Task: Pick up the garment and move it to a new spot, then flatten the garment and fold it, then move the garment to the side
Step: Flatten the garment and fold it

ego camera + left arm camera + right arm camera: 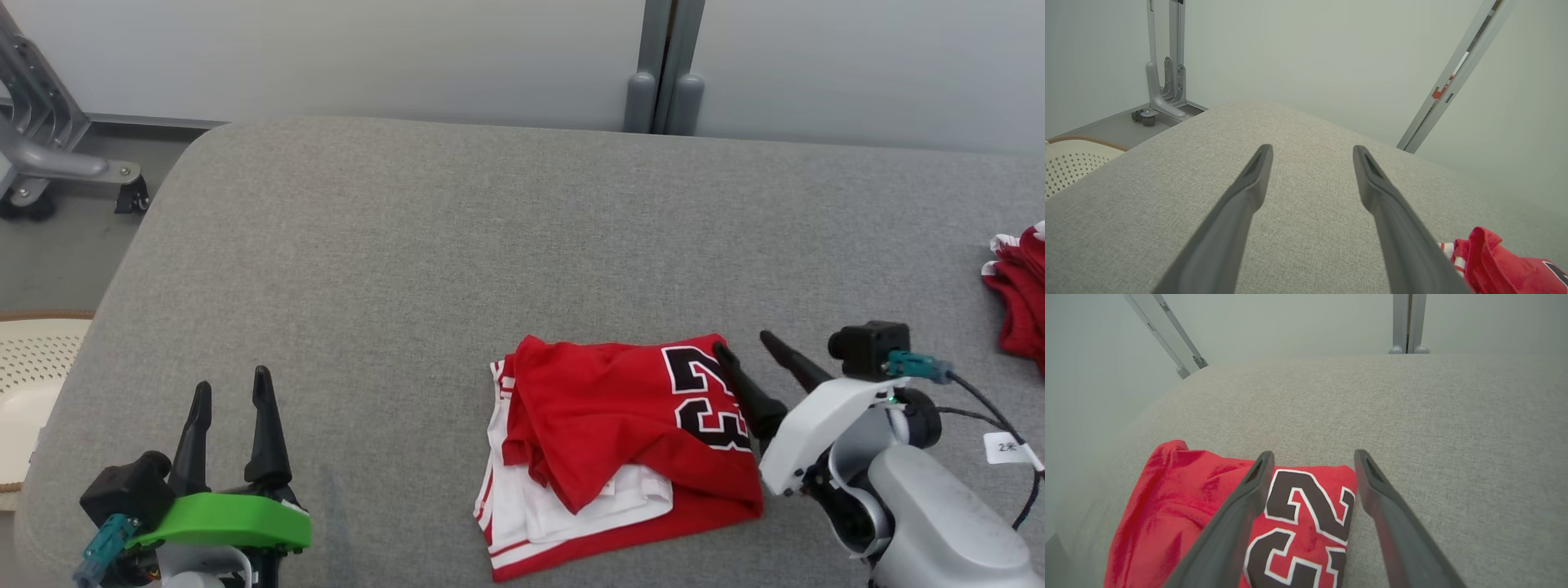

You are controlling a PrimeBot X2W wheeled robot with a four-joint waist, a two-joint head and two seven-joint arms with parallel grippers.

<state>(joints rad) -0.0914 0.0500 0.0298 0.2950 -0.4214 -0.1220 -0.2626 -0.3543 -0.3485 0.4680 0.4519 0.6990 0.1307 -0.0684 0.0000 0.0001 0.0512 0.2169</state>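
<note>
Head view, surface: a wide grey woven-fabric padded surface [392, 245] with a rounded far-left corner carries everything below.
Garment: a red jersey-knit garment [620, 441] with white trim and a black, white-edged "23" lies folded in a rough rectangle on the near right-centre of the surface. Its upper red layer is rumpled, and white fabric shows at its left and lower edges.
Right gripper: the white-shelled right gripper [743, 341] sits just beside the garment's right edge, jaws spread apart and holding nothing.
Right gripper, wrist view: one finger of the right gripper [1312, 454] lies over the numbered corner of the garment [1167, 506], the other over bare surface. Whether it touches the cloth cannot be told.
Left gripper: the green-shelled left gripper [232, 379] stands at the near left, well apart from the garment, jaws spread and empty.
Left gripper, wrist view: the left gripper [1310, 149] points across bare surface, with a corner of the garment [1490, 261] at lower right.
Frame: a grey metal wheeled frame [49, 155] stands on the floor beyond the far-left corner.
Basket: a cream perforated basket [33, 367] sits off the left edge.
Second cloth: a bunched red-and-white cloth [1020, 294] lies at the far right edge of the surface.
</note>
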